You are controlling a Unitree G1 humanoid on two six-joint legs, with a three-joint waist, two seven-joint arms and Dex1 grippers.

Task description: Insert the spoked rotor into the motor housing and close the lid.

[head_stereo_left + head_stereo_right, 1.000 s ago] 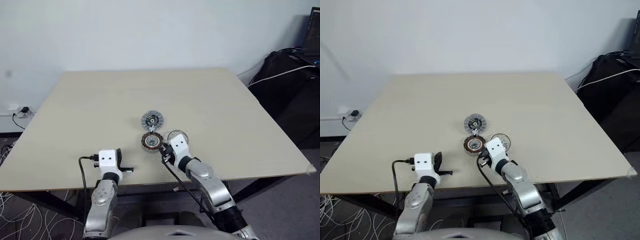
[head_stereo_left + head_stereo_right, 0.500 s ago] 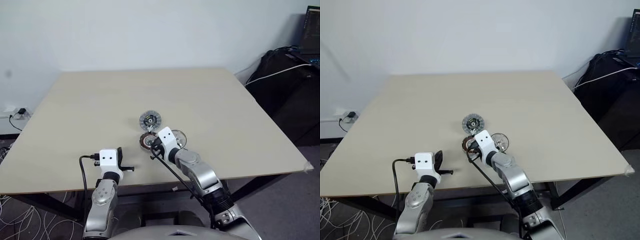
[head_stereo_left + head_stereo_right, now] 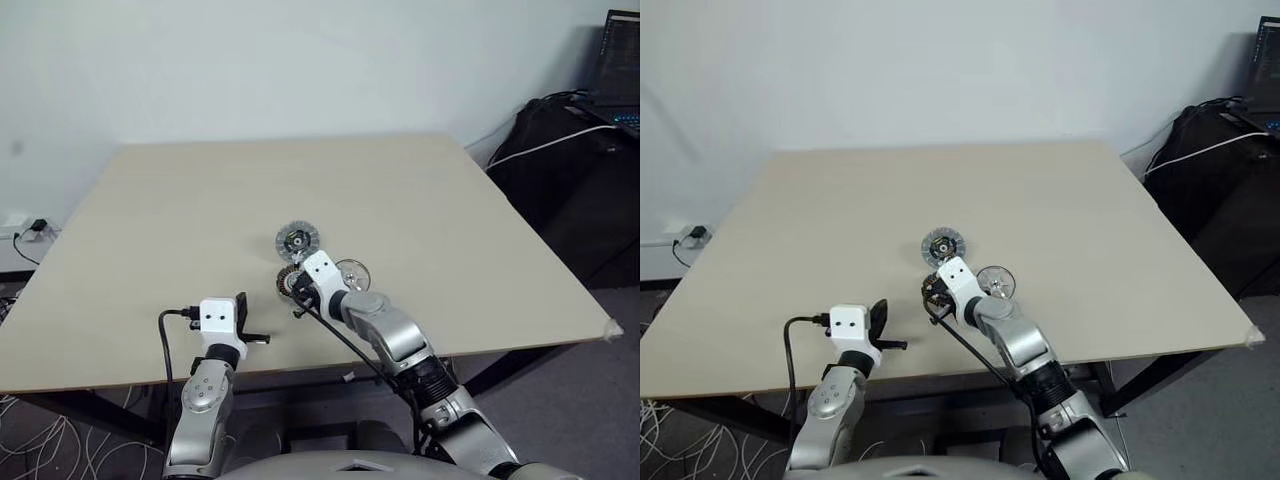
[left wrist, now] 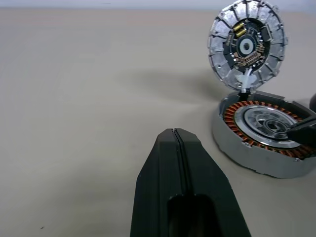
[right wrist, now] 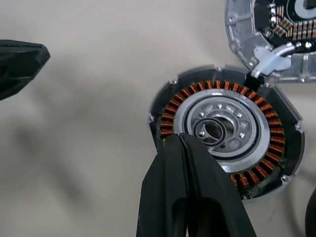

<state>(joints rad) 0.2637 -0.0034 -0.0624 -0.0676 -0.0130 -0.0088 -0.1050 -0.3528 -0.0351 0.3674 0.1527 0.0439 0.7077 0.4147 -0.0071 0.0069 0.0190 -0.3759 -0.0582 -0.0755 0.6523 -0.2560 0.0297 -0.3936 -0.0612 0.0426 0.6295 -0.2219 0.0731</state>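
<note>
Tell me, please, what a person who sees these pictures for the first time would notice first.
Probably the motor housing near the table's middle, with its copper-coloured ring of windings around a pale centre. The right gripper hangs shut just over its pale centre. Behind the housing and joined to it by a pale link lies the lid, dark face showing, and the shiny spoked rotor lies on the table just right of the right arm.

Wall (image 3: 300, 60): plain white, upper frame
Table (image 3: 200, 200): beige top, centre
Floor (image 3: 600, 400): grey, lower right
Cables (image 3: 40, 440): white tangle, lower left
</note>
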